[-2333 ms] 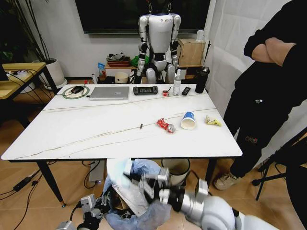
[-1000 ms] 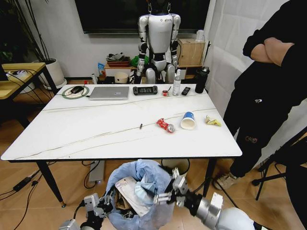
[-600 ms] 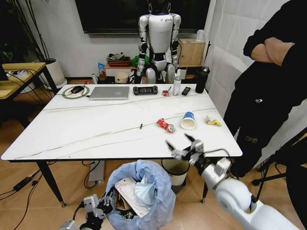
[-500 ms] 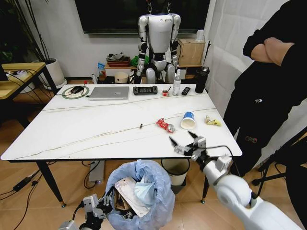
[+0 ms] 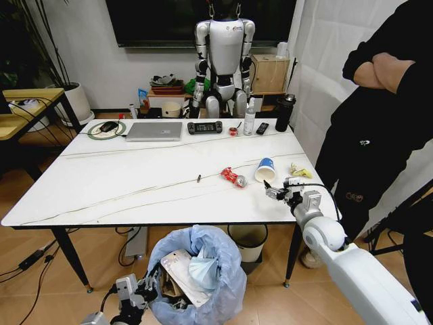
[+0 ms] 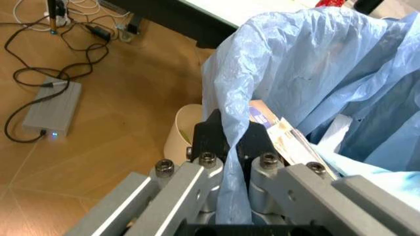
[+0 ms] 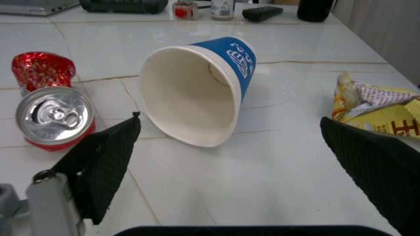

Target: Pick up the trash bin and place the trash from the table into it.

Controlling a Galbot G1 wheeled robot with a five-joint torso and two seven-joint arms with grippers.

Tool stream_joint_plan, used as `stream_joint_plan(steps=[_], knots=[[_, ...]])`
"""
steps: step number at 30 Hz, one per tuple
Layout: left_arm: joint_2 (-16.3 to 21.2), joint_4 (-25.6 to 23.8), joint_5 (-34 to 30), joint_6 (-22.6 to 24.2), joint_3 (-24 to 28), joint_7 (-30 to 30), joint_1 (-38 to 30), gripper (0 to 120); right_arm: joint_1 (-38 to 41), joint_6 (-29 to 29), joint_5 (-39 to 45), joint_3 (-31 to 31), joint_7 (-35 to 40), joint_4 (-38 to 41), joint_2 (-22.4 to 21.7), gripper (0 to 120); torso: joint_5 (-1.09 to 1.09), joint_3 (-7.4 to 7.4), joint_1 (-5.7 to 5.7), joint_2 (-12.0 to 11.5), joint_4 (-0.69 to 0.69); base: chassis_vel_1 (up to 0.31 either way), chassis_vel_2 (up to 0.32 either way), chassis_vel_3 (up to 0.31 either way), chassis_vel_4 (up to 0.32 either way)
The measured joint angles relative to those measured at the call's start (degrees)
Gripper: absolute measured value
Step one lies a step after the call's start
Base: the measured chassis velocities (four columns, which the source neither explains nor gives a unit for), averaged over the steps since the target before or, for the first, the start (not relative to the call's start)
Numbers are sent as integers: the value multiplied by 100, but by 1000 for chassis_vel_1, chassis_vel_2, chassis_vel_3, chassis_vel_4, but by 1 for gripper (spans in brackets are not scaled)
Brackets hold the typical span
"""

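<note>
The left gripper [image 6: 226, 162] is clamped on the blue bag at the rim of the trash bin [image 5: 197, 271], below the table's [image 5: 135, 183] near edge. The right gripper [image 7: 229, 147] hangs spread wide over the tabletop, the paper cup [image 7: 200, 88] lying just ahead between its fingers [image 7: 105, 167], the crushed can [image 7: 52, 115] beside it.

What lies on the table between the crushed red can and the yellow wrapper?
The paper cup, on its side, lies between the can and the wrapper, as the right wrist view shows.
</note>
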Motion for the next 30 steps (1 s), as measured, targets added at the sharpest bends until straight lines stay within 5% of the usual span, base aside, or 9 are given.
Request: stream_joint_plan(steps=[12, 25, 30], knots=[[-62, 54, 18, -5, 1, 5, -30, 0, 937, 132, 53, -281, -129, -1061, 347, 53, -1, 0, 0, 0, 1, 0, 0, 0, 0], [-41, 69, 3, -3, -34, 5, -48, 0, 960, 203, 43, -306, -168, -1199, 369, 6, 0, -1, -1, 0, 0, 0, 0, 0, 0], [-25, 80, -11, -1, -36, 5, -61, 0, 939, 199, 84, -303, -161, -1136, 357, 0, 0, -1, -1, 0, 0, 0, 0, 0, 0]])
